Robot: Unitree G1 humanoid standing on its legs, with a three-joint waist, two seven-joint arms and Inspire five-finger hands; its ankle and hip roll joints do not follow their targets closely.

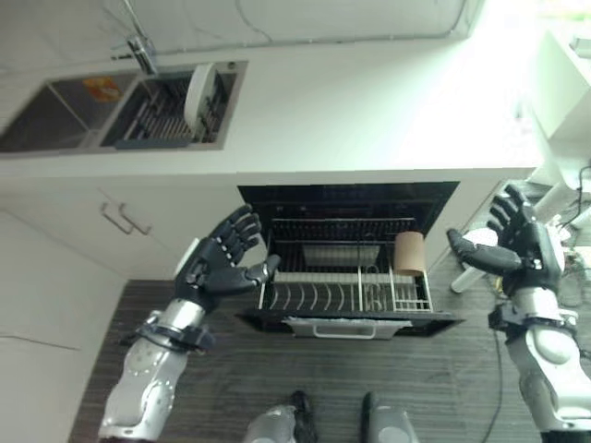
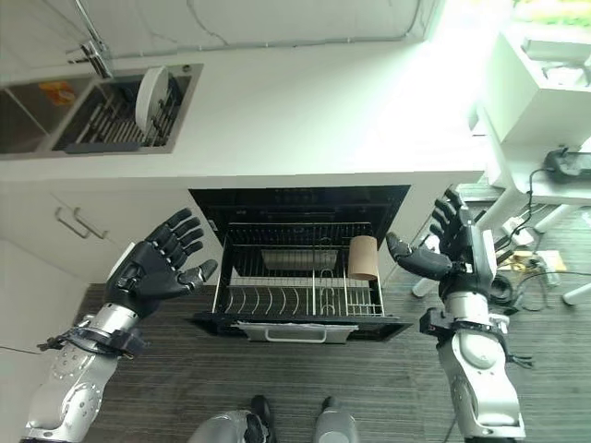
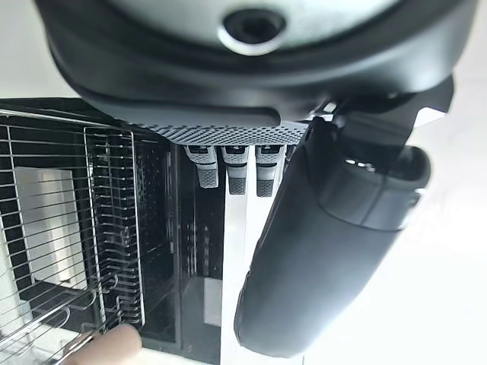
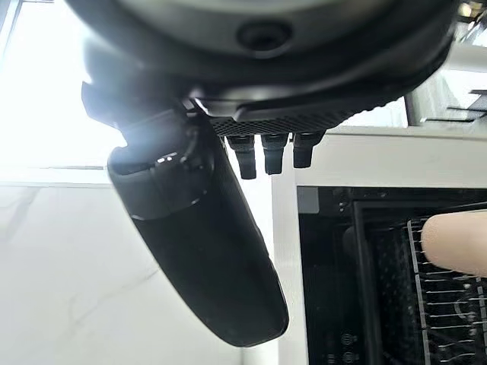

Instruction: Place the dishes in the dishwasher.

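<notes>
You have the dishwasher (image 2: 300, 268) open in front of you under the white counter (image 2: 305, 111), with its wire rack (image 2: 295, 295) pulled out over the dark wood floor (image 2: 369, 388). In the rack's right part a tan cup (image 2: 363, 257) stands on end, and a pale flat piece rests at the far middle of the rack; what it is cannot be told.

The dish to load, a white plate (image 2: 151, 97), stands on edge in the drying rack (image 2: 115, 115) set in the sink (image 2: 55, 115) at the far left of the counter, beside the faucet (image 2: 92, 41). It is well apart from both hands.

Your left hand (image 2: 157, 268) hangs just left of the pulled-out rack with fingers spread and straight, holding nothing. Your right hand (image 2: 452, 249) hangs to the right of the rack, fingers also straight and empty.

A cabinet with a bar handle (image 2: 74, 223) sits left of the dishwasher. At far right stands a white table (image 2: 540, 83) with cords on the floor near it.

An orange sticker (image 2: 57, 91) shows in the left sink basin; its print cannot be read.

The counter between sink and table is bare, and the floor in front of the rack is open.
</notes>
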